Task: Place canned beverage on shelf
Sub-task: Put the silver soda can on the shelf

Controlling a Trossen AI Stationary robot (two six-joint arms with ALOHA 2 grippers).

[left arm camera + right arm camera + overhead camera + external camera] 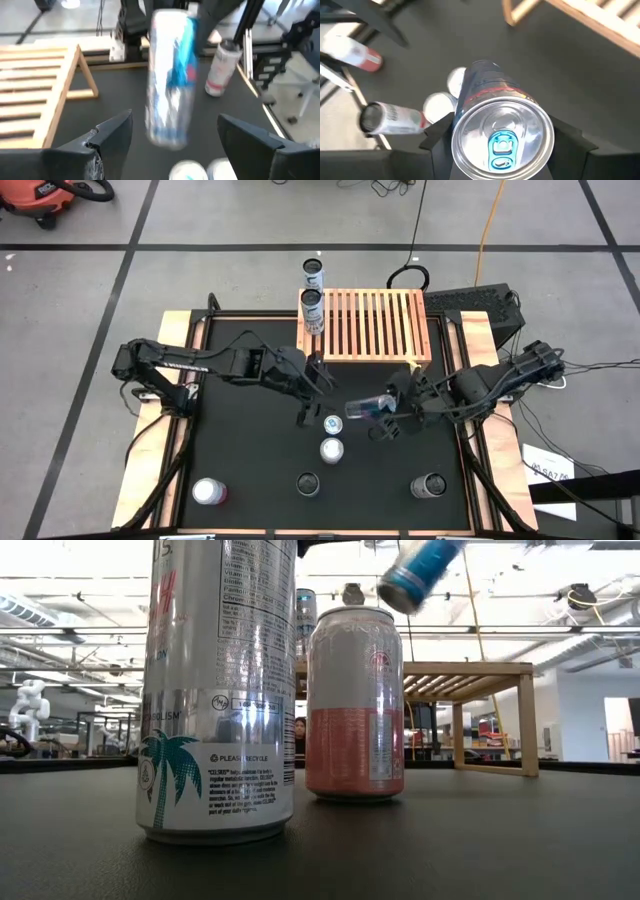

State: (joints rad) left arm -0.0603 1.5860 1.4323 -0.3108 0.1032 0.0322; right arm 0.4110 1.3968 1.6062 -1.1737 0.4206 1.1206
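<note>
Blue and silver, the can [366, 408] is seen from above clamped in the right hand [385, 416], lying sideways over the black surface [250, 460], short of the shelf [375, 323]; the left hand [315, 388] is held apart, empty, just beside it. At surface height, the can [417, 570] hangs tilted above the standing cans. From the right wrist, its pull-tab top [502, 137] is shown gripped between the fingers.
</note>
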